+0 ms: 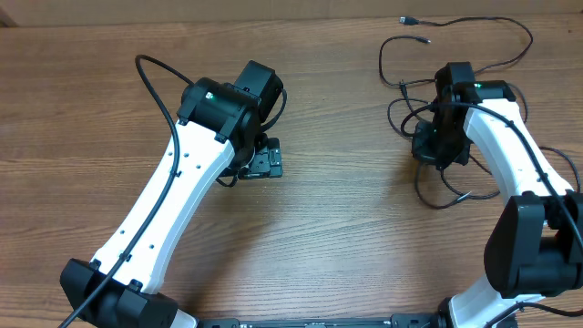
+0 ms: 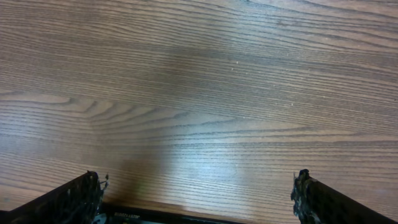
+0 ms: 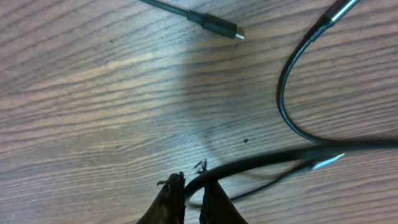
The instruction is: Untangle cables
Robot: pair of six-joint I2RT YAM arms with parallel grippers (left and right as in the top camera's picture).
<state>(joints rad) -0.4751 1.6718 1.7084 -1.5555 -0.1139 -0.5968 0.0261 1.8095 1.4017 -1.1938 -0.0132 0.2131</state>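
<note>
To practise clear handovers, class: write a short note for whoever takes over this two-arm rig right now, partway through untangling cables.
Left pincer: open, empty, over bare table, well away from the cables.
Right pincer: closed on one strand, low over the table.
Cables: all on the right side, bunched around the right pincer, with loose loops and plug ends trailing toward the far edge.
Done: one strand gripped.
Left: the bunch is not yet separated; pull the strands apart.
</note>
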